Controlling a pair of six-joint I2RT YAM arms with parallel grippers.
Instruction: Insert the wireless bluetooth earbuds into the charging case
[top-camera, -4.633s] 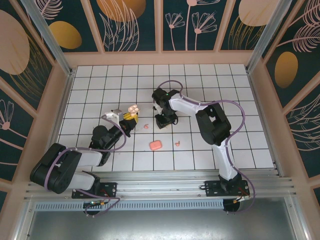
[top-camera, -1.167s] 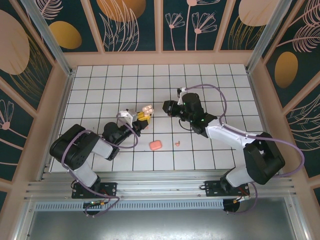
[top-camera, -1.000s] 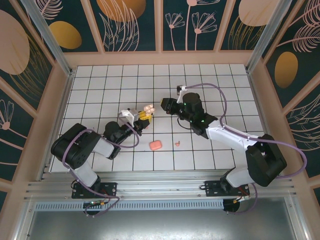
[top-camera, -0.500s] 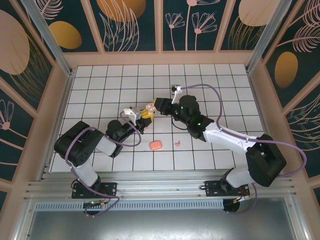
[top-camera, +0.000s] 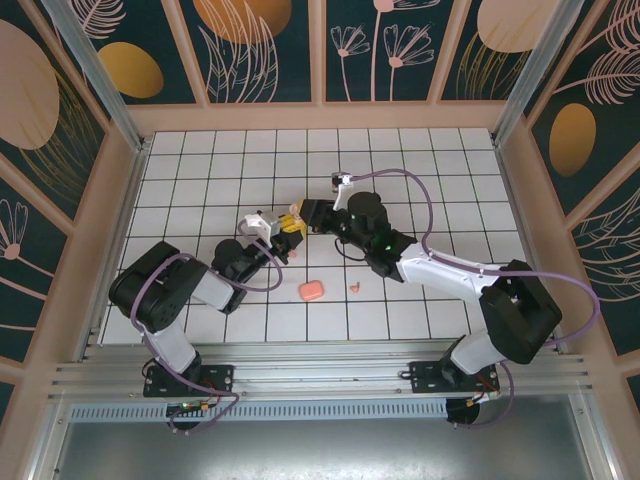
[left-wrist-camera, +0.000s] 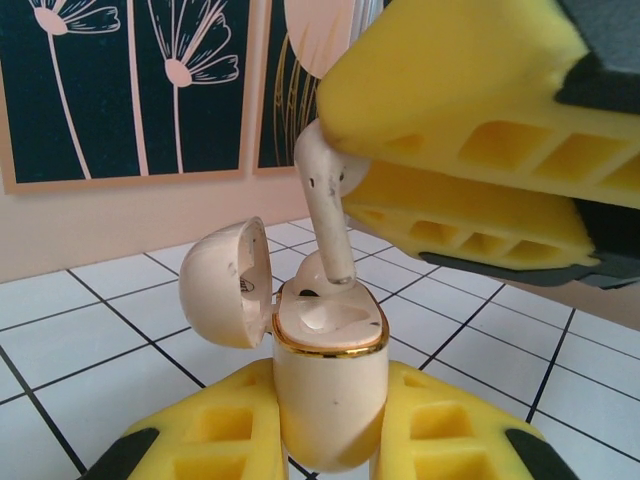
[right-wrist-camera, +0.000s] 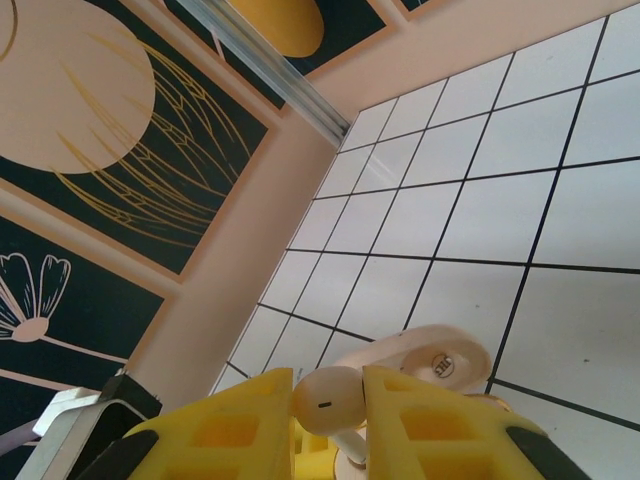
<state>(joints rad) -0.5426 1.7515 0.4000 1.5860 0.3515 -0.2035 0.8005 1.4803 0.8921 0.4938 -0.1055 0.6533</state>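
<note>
Having swung across to the left hand (left-wrist-camera: 330, 430), clenched on the open charging case (left-wrist-camera: 330, 345), the right hand (right-wrist-camera: 328, 405) gripped a pale earbud (left-wrist-camera: 326, 210), stem still just above its socket; insertion yet to come.

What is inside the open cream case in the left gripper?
A pale earbud sits in the rear socket; another, pinched by the right gripper, is still above the case; the front socket looks empty.
</note>
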